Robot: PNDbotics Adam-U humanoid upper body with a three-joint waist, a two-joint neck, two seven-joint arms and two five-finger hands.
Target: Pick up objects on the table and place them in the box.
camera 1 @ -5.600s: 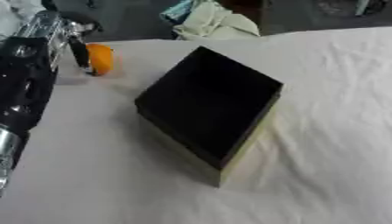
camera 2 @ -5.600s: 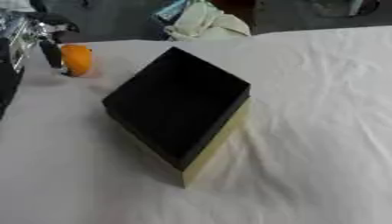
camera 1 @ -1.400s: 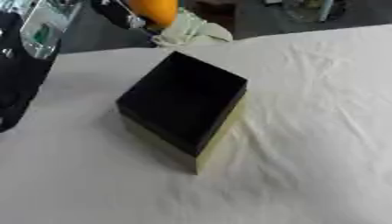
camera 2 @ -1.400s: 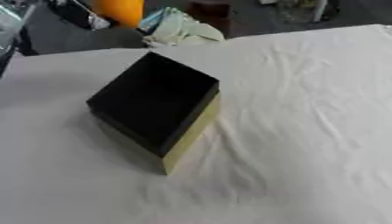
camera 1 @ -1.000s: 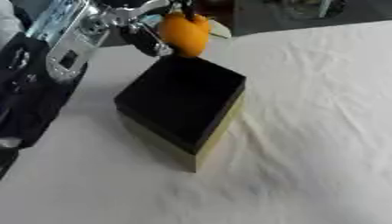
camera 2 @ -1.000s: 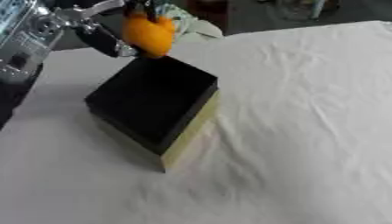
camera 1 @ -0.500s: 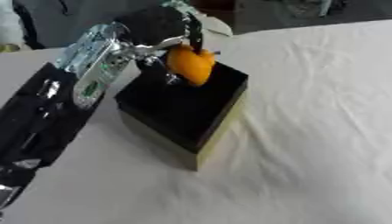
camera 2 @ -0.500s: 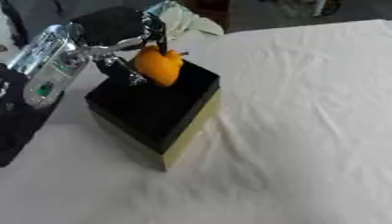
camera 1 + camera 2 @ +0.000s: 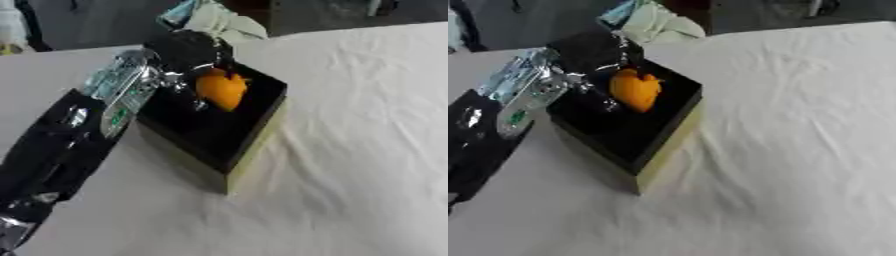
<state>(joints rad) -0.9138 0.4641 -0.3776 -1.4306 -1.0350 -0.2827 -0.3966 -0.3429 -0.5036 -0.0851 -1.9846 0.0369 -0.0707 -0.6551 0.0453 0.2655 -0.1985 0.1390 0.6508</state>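
- Carried from upper left, orange object (image 9: 220,89) now above black box (image 9: 254,135).
- Left hand (image 9: 188,52) clamped on it; release pending.

The box (image 9: 229,131) sits left of centre on the bench (image 9: 367,150). The left hand (image 9: 188,50) reaches in from the left over the box's far corner, with the fruit (image 9: 220,89) above the opening. A crumpled cloth (image 9: 654,24) lies behind the box.
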